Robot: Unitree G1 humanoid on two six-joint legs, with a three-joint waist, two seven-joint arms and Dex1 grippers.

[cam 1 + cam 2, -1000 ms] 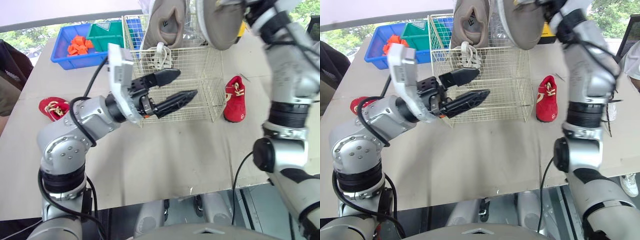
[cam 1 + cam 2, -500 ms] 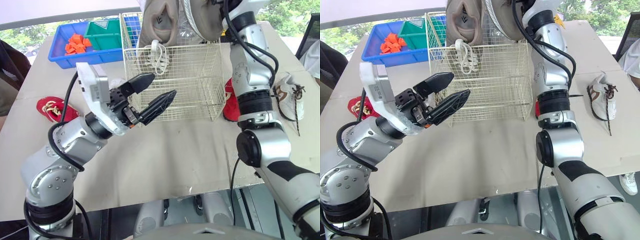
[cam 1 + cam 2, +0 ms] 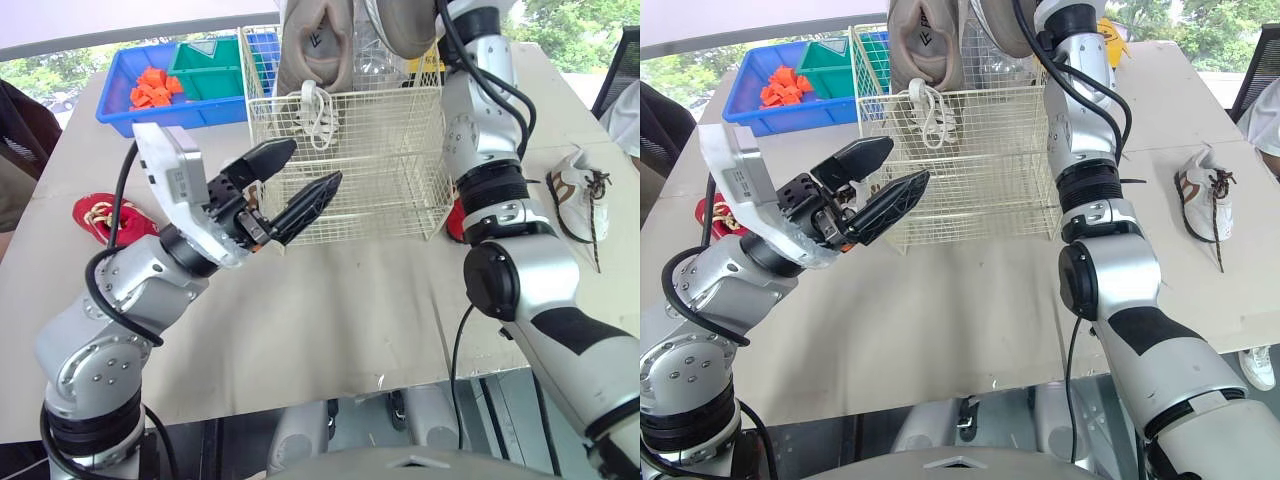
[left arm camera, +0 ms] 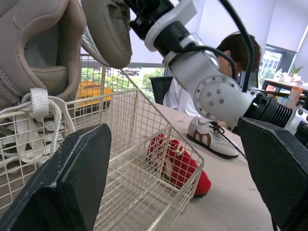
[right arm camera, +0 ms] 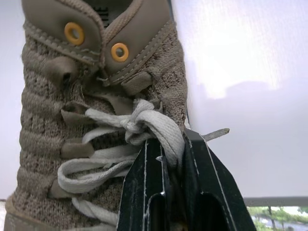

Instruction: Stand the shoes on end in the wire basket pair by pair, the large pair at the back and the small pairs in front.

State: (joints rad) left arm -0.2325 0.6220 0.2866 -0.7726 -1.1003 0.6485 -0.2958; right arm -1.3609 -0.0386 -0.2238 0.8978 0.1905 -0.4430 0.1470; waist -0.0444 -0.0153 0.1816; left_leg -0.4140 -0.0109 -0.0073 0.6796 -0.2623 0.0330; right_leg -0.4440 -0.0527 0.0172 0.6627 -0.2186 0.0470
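Above 1 o'clock corner of white wire basket [image 3: 350, 160]: large taupe knit shoe [image 5: 72, 96], hung by its pale lace, right gripper [image 5: 171, 149] clamped tight on that lace. Matching taupe shoe [image 3: 315, 50] already on end at basket's 11 o'clock back corner. Left gripper [image 3: 312, 165] spread apart, empty, outside the wire at basket's 7 o'clock.

Step in hand, by judgement: seat held shoe next to its mate. Lower straight down, toe first, sole kept off the rim wire. Keep the pinch on the lace until toe rests on basket floor, then release. Watch for swing, since a lace hold probably lets the shoe turn. Bring left gripper in to steady if needed.

Counts:
- large taupe shoes: two.
- small red shoes: two, one on grey table [image 3: 350, 300] at 9 o'clock [image 3: 108, 218], one just beside basket at 3 o'clock [image 4: 175, 161].
- white sneakers with brown trim [image 3: 578, 190]: two, one farther out at 3 o'clock, one mostly hidden behind left gripper at basket's left side.
- baskets: one.
- blue plastic bin of orange pieces [image 3: 140, 118]: one, at 10 o'clock; green plastic bin [image 3: 215, 75]: one, next to it.
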